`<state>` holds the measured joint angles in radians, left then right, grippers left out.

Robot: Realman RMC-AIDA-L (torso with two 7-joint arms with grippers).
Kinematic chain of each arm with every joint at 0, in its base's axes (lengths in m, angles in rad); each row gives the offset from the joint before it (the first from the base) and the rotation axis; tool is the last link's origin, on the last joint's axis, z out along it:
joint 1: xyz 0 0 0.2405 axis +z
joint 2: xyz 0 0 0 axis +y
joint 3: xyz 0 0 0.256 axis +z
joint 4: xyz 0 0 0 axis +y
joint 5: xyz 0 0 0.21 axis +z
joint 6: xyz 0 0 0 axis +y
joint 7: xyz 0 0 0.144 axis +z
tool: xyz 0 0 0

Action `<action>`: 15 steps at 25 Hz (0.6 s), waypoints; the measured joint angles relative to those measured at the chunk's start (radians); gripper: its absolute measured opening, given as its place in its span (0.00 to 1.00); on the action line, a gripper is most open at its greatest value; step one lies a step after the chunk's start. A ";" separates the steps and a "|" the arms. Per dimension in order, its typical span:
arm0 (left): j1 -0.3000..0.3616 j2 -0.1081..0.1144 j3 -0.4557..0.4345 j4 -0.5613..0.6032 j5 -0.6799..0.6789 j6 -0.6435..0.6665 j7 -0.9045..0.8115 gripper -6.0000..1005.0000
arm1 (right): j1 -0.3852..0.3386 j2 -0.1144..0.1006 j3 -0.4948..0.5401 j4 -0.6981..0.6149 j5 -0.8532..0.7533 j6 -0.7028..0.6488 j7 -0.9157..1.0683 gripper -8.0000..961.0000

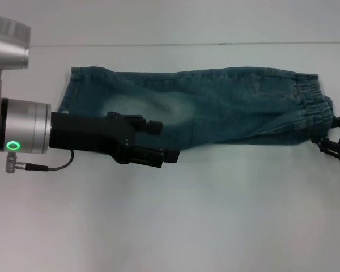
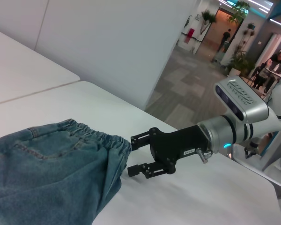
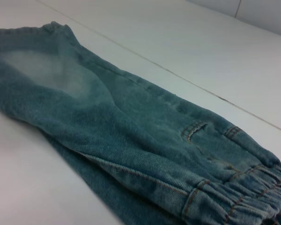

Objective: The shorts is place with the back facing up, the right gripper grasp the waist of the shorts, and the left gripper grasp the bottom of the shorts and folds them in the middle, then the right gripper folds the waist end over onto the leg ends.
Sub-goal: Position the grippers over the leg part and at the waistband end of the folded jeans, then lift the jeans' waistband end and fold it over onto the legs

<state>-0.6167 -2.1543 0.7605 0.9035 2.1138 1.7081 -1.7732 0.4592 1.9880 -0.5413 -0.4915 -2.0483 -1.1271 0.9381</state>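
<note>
The shorts (image 1: 215,110) lie folded lengthwise into a long blue-green denim strip across the white table. Their leg ends (image 1: 71,93) point left and the gathered elastic waist (image 1: 311,107) points right. My left gripper (image 1: 164,141) hovers open over the near edge of the leg half, by a pale bleached patch (image 1: 158,105). My right gripper (image 1: 335,143) sits at the near corner of the waist. In the left wrist view the right gripper (image 2: 136,154) is open, its fingertips just beside the waistband (image 2: 98,136) with nothing between them. The right wrist view shows the shorts (image 3: 122,131) and the waistband (image 3: 239,199).
The white table (image 1: 215,215) stretches bare toward me in front of the shorts. A seam line (image 1: 215,44) runs across it behind them. In the left wrist view the table's edge (image 2: 253,173) drops off beyond the right arm, with an open corridor farther back.
</note>
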 joint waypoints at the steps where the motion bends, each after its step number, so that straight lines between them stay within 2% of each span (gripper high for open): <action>1: 0.000 -0.001 0.000 0.000 0.000 -0.003 0.000 0.92 | 0.000 0.000 -0.001 0.000 0.000 0.000 -0.002 0.75; 13: -0.009 -0.006 0.000 0.000 0.000 -0.016 0.001 0.91 | -0.002 -0.004 -0.001 0.021 -0.001 -0.001 -0.035 0.21; 15: -0.009 -0.006 -0.001 -0.001 0.000 -0.019 0.002 0.91 | -0.003 -0.004 0.002 0.023 0.001 -0.003 -0.043 0.15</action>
<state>-0.6259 -2.1607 0.7597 0.9027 2.1138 1.6895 -1.7712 0.4560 1.9839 -0.5391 -0.4687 -2.0471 -1.1296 0.8950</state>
